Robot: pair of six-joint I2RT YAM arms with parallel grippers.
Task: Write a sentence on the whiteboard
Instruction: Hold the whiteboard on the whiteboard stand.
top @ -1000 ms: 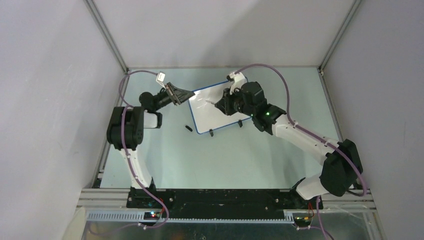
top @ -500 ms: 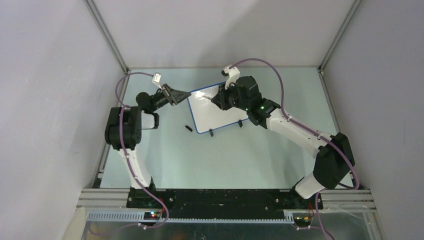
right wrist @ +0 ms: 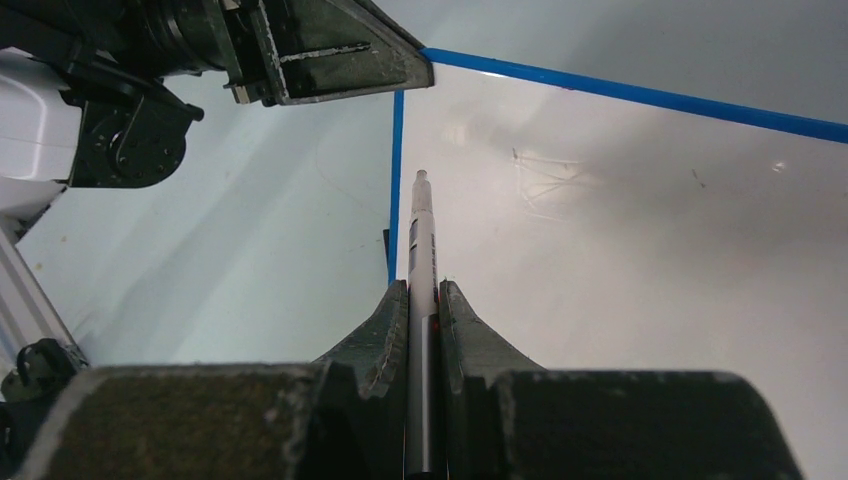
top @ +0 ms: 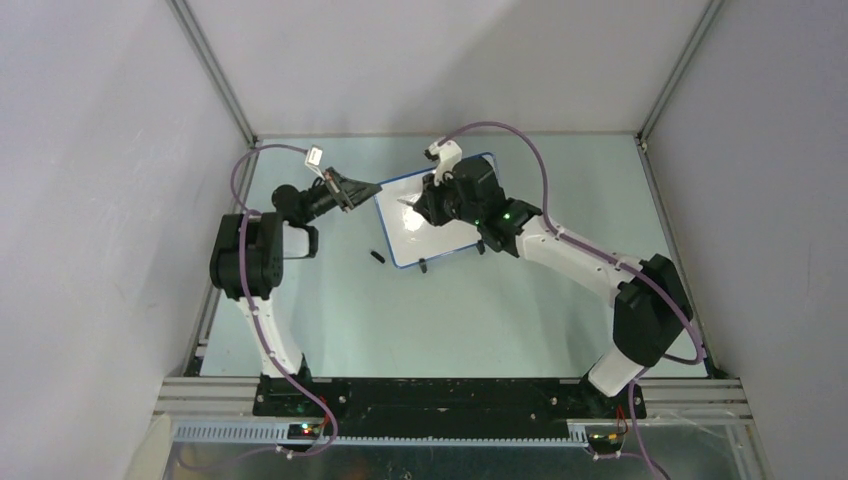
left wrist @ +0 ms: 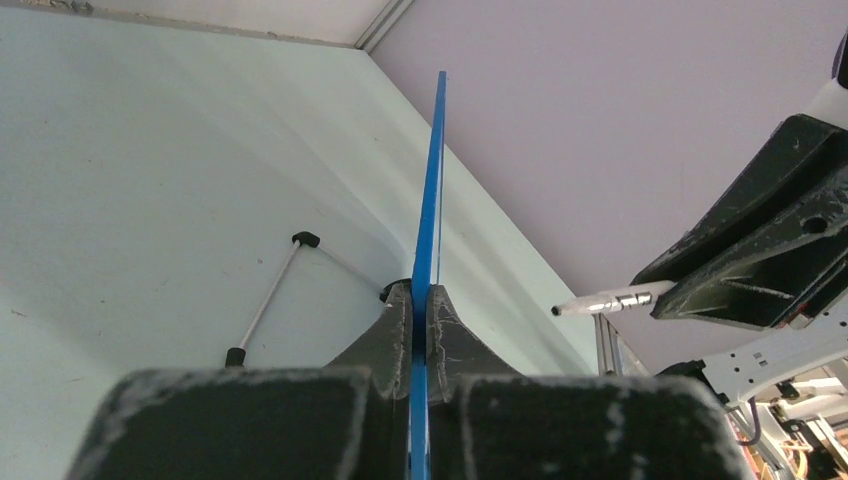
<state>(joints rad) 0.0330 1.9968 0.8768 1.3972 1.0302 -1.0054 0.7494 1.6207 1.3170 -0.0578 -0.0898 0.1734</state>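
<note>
The whiteboard (top: 445, 228), white with a thin blue frame, stands tilted on the table. My left gripper (top: 376, 187) is shut on its upper left corner; in the left wrist view the blue edge (left wrist: 430, 170) runs straight between the closed jaws (left wrist: 420, 305). My right gripper (top: 420, 203) is shut on a slim marker (right wrist: 421, 235) that points at the board's left part near the blue frame (right wrist: 396, 180). Whether its tip (left wrist: 560, 310) touches the surface I cannot tell. The sentence is out of view; only faint grey traces (right wrist: 545, 180) show on the white surface (right wrist: 650, 270).
A small black piece (top: 377, 257) lies on the table left of the board's near corner. Two black clip feet (top: 422, 266) (top: 481, 247) stick out from the near edge. A thin pale rod with black ends (left wrist: 265, 300) is part of the stand behind the board. Walls enclose the table.
My left gripper has closed on the board's corner. My right arm has carried the marker leftward over the board, toward the left gripper.
</note>
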